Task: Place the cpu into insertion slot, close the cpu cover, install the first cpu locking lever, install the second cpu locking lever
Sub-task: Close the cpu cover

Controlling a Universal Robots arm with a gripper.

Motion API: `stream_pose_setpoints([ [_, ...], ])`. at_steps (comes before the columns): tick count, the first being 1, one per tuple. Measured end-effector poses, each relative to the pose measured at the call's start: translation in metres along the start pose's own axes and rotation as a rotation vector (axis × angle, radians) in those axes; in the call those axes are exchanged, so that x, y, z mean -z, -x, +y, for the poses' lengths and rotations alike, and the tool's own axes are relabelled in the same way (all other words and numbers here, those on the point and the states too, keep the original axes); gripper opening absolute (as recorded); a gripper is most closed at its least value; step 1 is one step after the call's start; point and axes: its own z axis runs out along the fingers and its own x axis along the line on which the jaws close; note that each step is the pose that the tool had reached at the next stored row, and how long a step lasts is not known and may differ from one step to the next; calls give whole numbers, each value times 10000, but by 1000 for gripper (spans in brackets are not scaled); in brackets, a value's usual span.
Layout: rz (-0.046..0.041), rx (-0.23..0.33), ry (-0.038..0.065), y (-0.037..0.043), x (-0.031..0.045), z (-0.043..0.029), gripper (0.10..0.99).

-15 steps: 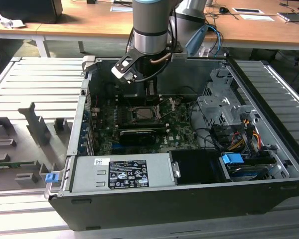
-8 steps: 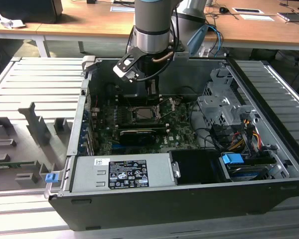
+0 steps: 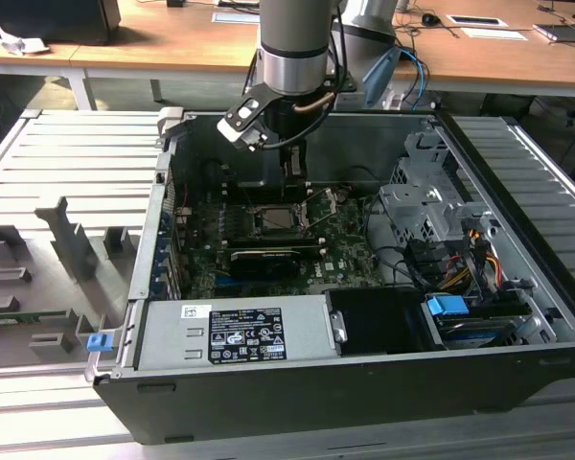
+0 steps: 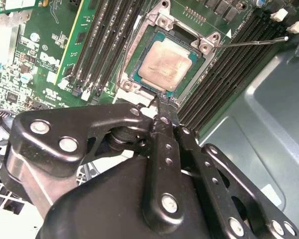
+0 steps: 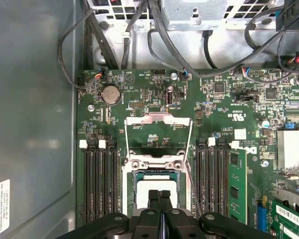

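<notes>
2 fingers of the end effector (image 5: 160,195) meet, holding nothing — hiding part of the seated cpu (image 4: 165,64).

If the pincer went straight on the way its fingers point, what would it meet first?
Most likely the cpu, lying in the insertion slot, near its edge: the shut pincer points down at it. Depth is unclear, so it might meet the slot's rim instead. The cpu cover stands open.

The robot arm (image 3: 292,57) reaches down into an open computer case (image 3: 364,398), above the socket (image 3: 281,218) on the green board (image 3: 343,253). A grey power supply (image 3: 235,331) lies along the near wall, with a blue plug (image 3: 449,309) to the exterior view's right.
</notes>
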Motion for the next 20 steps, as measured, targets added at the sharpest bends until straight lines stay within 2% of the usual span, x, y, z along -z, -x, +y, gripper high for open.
stream_pose_setpoints([
  [20, 0, 2, -1, -1, 15, 22, 106],
])
